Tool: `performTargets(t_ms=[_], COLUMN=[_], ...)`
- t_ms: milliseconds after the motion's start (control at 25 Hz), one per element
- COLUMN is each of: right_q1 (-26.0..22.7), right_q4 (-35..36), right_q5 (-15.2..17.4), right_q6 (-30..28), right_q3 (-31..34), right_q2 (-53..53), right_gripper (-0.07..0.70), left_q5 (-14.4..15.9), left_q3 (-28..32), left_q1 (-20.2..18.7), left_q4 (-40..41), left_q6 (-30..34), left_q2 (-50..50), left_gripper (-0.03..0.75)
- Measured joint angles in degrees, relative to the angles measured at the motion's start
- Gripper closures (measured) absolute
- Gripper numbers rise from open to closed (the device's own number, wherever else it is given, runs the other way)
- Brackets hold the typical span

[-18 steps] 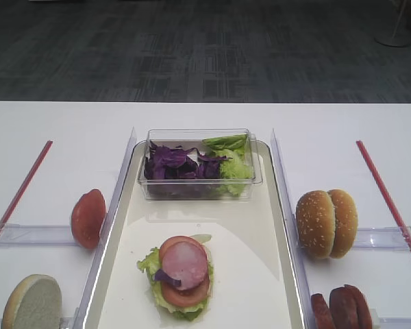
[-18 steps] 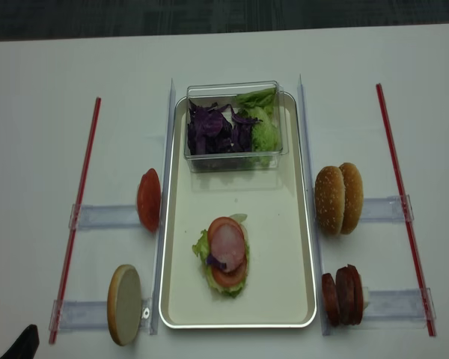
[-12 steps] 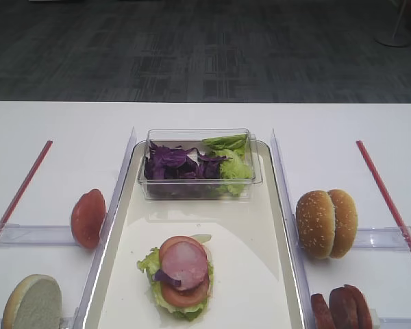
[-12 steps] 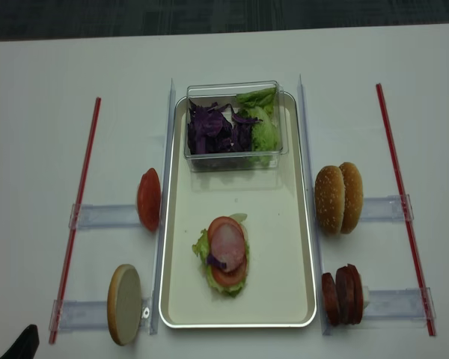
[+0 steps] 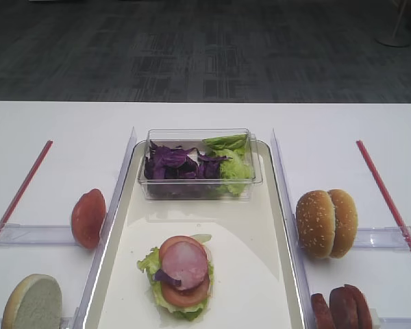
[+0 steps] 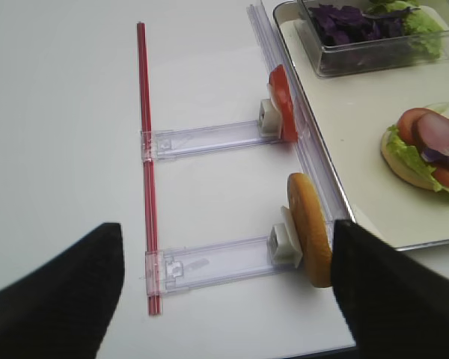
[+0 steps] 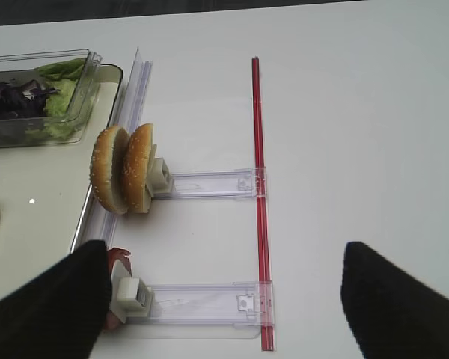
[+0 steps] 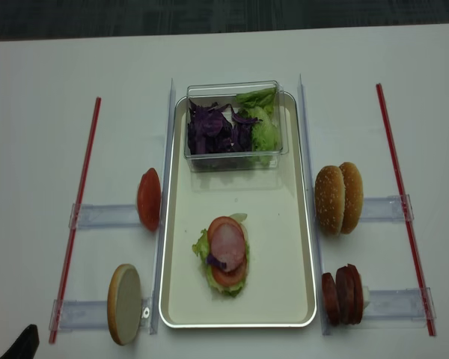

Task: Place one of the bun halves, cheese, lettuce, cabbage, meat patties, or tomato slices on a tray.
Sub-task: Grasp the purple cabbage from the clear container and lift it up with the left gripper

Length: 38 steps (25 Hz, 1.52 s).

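Nothing has shifted: stacked food sits on the tray [image 8: 299, 247]; both pincers, left [image 6: 224, 277] and right [image 7: 224, 295], spread wide over the bench [image 8: 45, 90], holding nothing

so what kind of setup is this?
Probably a lab burger-assembly station, not a kitchen: white table with red plastic rods, clear plastic holders standing ingredients upright, office carpet behind.

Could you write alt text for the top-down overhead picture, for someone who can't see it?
A long cream tray sits mid-table holding a half-built burger stack of lettuce, tomato and a pink slice, with a clear box of purple cabbage and lettuce at its far end. Left stand a tomato slice and a bun half; right, sesame buns and meat patties.
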Motion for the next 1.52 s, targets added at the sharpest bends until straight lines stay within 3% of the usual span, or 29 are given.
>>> performTargets(t_ms=[1520], right_q1=[0.0], right_q4=[0.0], right_q5=[-0.1], right_q6=[-0.1], right_q3=[0.0], right_q2=[0.0], right_gripper=[-0.008], left_q5=[0.0], left_q3=[0.0], left_q1=[0.0], left_q4=[-0.1], left_q6=[-0.2], left_q2=[0.0], left_gripper=[0.177])
